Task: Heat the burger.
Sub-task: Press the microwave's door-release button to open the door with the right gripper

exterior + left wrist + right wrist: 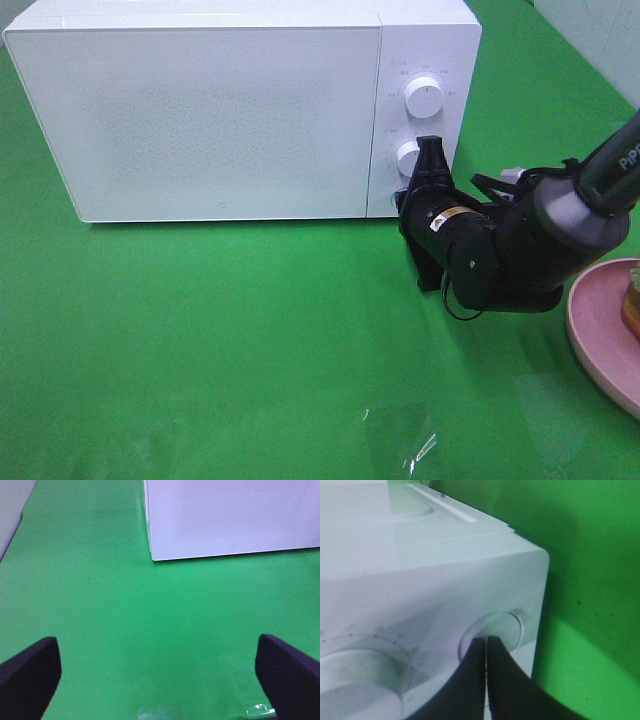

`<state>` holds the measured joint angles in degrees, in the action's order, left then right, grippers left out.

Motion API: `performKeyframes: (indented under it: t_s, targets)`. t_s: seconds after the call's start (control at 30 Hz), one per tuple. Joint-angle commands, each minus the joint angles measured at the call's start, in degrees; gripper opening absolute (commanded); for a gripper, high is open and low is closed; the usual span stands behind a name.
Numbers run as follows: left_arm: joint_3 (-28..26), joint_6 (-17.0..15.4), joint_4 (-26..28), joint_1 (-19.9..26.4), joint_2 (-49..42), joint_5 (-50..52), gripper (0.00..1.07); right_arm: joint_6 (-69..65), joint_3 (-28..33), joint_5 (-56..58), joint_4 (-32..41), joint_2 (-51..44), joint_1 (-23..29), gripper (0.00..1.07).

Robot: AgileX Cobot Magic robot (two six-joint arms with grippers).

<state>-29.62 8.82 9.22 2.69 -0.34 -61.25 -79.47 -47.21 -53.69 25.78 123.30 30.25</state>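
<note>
DESK: Where is the burger in this one?

PHOTOGRAPHER: At the far right edge of the high view. The burger sits on a pink plate, mostly cut off by the frame and well apart from the white microwave. Nothing holds it.

DESK: And the oven?

PHOTOGRAPHER: Door shut. The right gripper, jaws pinched together with nothing between them, sets its tips against a round button near the corner of the control panel, just beside the lower knob. It reads as a press to release the door, though the pictures cannot confirm what the button does.

DESK: The other arm?

PHOTOGRAPHER: The left gripper hangs over the green cloth in front of the microwave, jaws spread wide and empty.

DESK: So how far along?

PHOTOGRAPHER: Barely begun, by my reading. The door has to open, the burger has to go inside, the door has to close and the controls have to be set. None of that shows as done.
</note>
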Motion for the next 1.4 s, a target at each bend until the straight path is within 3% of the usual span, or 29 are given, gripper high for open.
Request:
performKeyframes:
  t_s: [0.03, 0.77, 1.4]
  targets:
    - [0.1, -0.1, 0.2, 0.3, -1.0, -0.1, 0.98, 0.7, -0.7, -0.5, 2.9, 0.2, -0.3, 0.0]
    - [0.1, -0.1, 0.2, 0.3, -1.0, -0.1, 0.98, 4.9, -3.4, -12.8, 6.7, 0.2, -0.3, 0.0]
    - [0.1, -0.1, 0.2, 0.3, -1.0, -0.1, 0.98, 9.1, -12.3, -19.3, 8.5, 4.0, -1.7, 0.0]
